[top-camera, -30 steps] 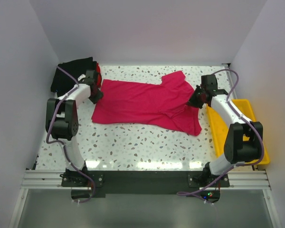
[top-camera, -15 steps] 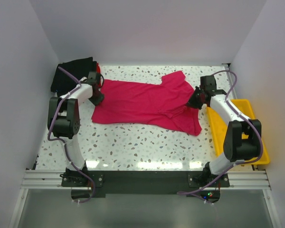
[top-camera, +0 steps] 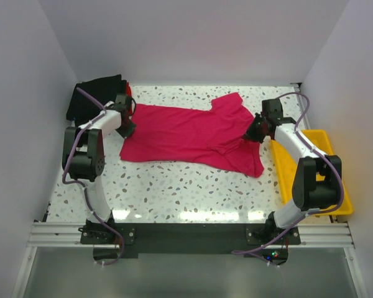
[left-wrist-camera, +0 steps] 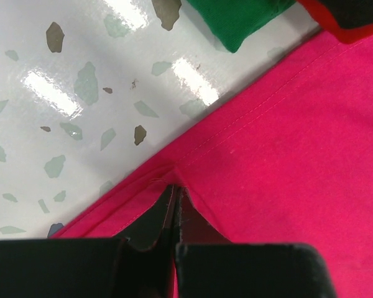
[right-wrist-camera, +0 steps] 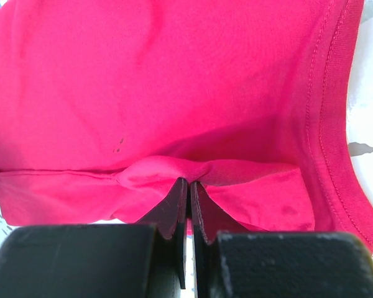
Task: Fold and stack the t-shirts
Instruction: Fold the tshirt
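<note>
The magenta-pink t-shirt (top-camera: 193, 133) lies spread across the middle of the table, partly folded at its right end. My left gripper (top-camera: 125, 129) is shut on its left hem (left-wrist-camera: 174, 177). My right gripper (top-camera: 253, 135) is shut on a pinched fold at its right edge (right-wrist-camera: 189, 171). A stack of folded shirts sits at the back left: black (top-camera: 94, 94) on top, a red edge (left-wrist-camera: 336, 25) and a green one (left-wrist-camera: 239, 18) showing in the left wrist view.
A yellow plastic tray (top-camera: 320, 167) stands along the right side of the speckled table (top-camera: 186, 192), beside my right arm. White walls close in the back and both sides.
My left gripper has lowered slightly and shut on the shirt's left hem. The right gripper and the shirt hardly moved.
</note>
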Robot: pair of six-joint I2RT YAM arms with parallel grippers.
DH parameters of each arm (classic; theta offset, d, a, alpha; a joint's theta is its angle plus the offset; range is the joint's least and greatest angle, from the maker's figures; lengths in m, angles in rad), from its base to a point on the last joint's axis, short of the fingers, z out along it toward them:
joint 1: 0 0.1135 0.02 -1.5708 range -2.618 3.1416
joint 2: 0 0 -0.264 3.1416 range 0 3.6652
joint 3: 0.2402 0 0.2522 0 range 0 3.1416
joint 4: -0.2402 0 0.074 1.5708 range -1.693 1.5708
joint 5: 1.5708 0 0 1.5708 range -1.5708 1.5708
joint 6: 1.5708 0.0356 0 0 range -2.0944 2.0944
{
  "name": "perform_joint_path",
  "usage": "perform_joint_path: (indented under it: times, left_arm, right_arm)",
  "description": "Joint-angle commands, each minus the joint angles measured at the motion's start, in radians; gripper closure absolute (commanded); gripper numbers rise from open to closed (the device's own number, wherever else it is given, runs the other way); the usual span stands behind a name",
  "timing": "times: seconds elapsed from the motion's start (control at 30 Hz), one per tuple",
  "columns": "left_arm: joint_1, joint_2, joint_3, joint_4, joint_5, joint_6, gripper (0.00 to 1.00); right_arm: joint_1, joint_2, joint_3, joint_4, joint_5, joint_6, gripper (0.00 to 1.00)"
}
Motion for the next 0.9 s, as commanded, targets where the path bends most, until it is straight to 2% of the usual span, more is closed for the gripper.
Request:
perform_joint_path:
  times: [0.0, 0.33, 0.5, 0.53, 0.57, 0.67, 0.77, 0.87]
  left_arm:
    - [-0.003, -0.041, -0.023, 0.011, -0.017, 0.020, 1.00]
    - [0.011, -0.122, -0.064, 0.032, -0.028, 0.040, 1.00]
    - [0.014, -0.110, -0.055, 0.029, -0.032, 0.037, 1.00]
    - [0.014, -0.103, -0.054, 0.026, -0.034, 0.034, 0.95]
    - [0.014, -0.098, -0.054, 0.028, -0.038, 0.026, 0.83]
    - [0.011, -0.072, -0.041, 0.019, -0.048, 0.016, 0.72]
    - [0.007, -0.044, -0.023, 0.005, -0.061, 0.003, 0.67]
    - [0.004, -0.021, -0.020, 0.014, -0.057, -0.006, 0.65]
  right_arm:
    - [-0.004, -0.004, -0.001, 0.027, -0.010, -0.011, 1.00]
    - [-0.004, -0.010, 0.003, 0.023, -0.001, -0.009, 1.00]
    - [-0.002, -0.010, 0.003, 0.024, -0.004, -0.008, 1.00]
    - [-0.004, -0.010, 0.002, 0.026, -0.004, -0.008, 1.00]
    - [-0.004, -0.007, 0.000, 0.027, -0.005, -0.006, 1.00]
    - [-0.004, -0.005, -0.003, 0.033, -0.012, -0.005, 1.00]
    - [-0.004, -0.002, -0.003, 0.038, -0.015, -0.003, 1.00]
    - [-0.002, 0.004, -0.005, 0.042, -0.019, -0.003, 1.00]
